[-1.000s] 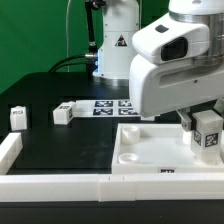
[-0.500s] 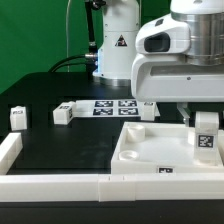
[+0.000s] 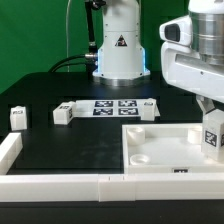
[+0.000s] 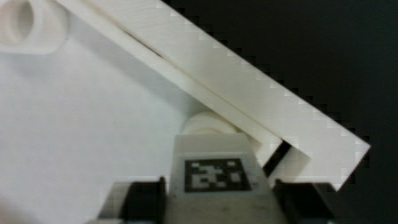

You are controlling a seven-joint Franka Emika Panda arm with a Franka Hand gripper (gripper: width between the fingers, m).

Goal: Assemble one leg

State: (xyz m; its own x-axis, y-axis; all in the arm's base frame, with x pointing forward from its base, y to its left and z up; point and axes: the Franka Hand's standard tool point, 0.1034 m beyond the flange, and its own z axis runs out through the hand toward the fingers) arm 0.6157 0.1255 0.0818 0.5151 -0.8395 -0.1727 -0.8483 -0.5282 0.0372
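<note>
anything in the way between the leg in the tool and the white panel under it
Nothing visible does. The tool is shut on the leg, at the panel edge on the exterior view's right. In the wrist view panel floor, its rim wall and a round white socket at the upper left lie around the leg. Whether a socket sits directly beneath cannot be told.

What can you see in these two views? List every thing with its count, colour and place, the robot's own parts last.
loose legs: three, white, on the table; exterior view's left, beside the marker board, behind the panel
held leg: one, white, tagged, over the panel's right corner
square panel: one, white, exterior view's right
border rails: at least two, white, front and left
marker board: one, white, centre back
table: one, black
Panda arm: one, white, base at back
fingers: two, dark, shut on the held leg
</note>
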